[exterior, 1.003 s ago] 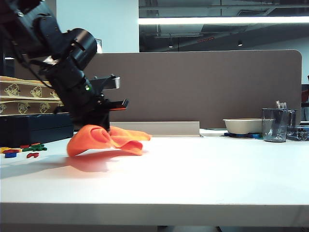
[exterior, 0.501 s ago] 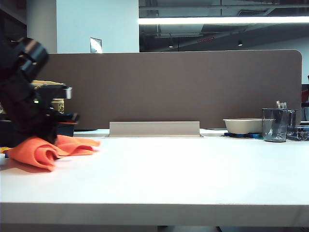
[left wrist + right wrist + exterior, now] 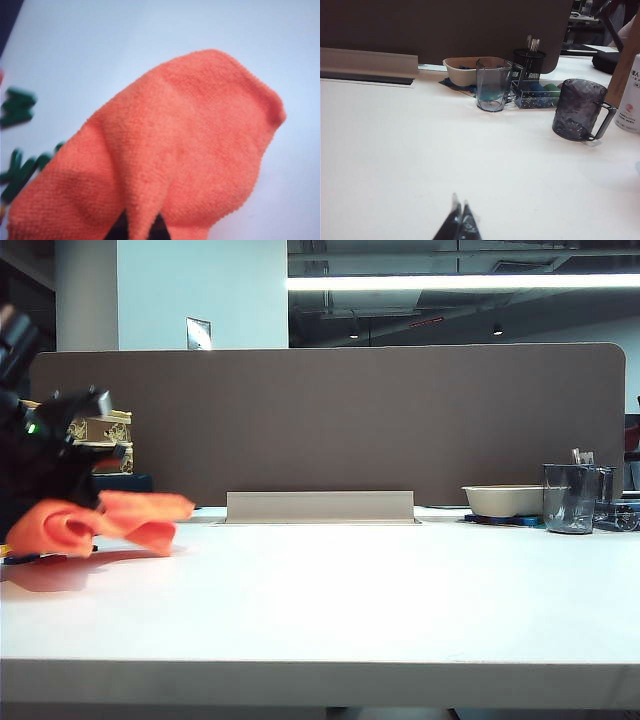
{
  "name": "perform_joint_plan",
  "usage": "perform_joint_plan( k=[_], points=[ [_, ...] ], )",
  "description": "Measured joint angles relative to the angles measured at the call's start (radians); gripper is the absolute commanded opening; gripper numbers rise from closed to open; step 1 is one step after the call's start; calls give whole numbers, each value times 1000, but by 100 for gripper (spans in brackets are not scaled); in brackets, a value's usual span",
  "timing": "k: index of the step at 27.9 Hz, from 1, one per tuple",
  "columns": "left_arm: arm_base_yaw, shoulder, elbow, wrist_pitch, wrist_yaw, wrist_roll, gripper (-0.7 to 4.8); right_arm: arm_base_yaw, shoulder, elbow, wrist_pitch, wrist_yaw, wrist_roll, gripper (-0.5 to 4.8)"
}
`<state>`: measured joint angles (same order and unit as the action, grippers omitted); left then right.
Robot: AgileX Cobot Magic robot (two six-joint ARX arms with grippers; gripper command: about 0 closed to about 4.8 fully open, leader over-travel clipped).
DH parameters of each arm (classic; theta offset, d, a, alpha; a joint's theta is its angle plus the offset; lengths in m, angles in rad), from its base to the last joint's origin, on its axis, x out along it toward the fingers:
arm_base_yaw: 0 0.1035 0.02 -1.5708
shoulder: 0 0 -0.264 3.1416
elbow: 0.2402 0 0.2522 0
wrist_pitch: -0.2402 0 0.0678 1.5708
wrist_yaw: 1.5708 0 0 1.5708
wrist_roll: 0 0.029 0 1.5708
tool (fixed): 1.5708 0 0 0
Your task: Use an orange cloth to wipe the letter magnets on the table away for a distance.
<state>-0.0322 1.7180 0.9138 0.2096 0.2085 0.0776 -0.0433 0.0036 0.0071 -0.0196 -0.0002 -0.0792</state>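
My left gripper [image 3: 139, 225] is shut on a pinched fold of the orange cloth [image 3: 170, 150], its dark fingertips [image 3: 118, 231] showing either side of the fold. In the exterior view the cloth [image 3: 100, 520] hangs from the black left arm [image 3: 40, 465] at the table's [image 3: 400, 590] far left, low over its own shadow. Dark green letter magnets [image 3: 19, 106] lie blurred on the white top beside the cloth, and another green letter magnet [image 3: 20, 172] is half covered by its edge. My right gripper [image 3: 460, 212] is shut and empty over bare table, out of the exterior view.
A brown partition [image 3: 400, 420] and a low grey rail [image 3: 320, 506] run along the back. At the right stand a shallow bowl [image 3: 503, 500], a clear cup [image 3: 492, 84], a dark handled mug [image 3: 579, 110] and a pen holder [image 3: 529, 62]. Boxes [image 3: 105, 430] are stacked behind the left arm.
The left arm has swept the cloth leftward across the table to its far left. The coloured letters seen at the left a second ago are now hidden behind cloth and arm.
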Motion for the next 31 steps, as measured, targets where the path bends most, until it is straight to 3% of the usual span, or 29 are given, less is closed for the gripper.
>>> perform_joint_plan(
  k=[6, 14, 24, 26, 28, 31],
  points=[
    [-75, -112, 0, 37, 55, 0, -6, 0, 0, 0, 0, 0, 0, -5],
    [-285, -285, 2, 34, 172, -1, -6, 0, 0, 0, 0, 0, 0, -5],
    [-488, -306, 1, -173, 173, -2, -5, 0, 0, 0, 0, 0, 0, -5],
    [-524, -306, 1, -226, 166, 25, 28, 0, 0, 0, 0, 0, 0, -5],
    [-539, -306, 1, -252, 161, 38, 133, 0, 0, 0, 0, 0, 0, -5],
    [-543, -306, 0, -266, 162, 45, 149, 0, 0, 0, 0, 0, 0, -5]
  ],
)
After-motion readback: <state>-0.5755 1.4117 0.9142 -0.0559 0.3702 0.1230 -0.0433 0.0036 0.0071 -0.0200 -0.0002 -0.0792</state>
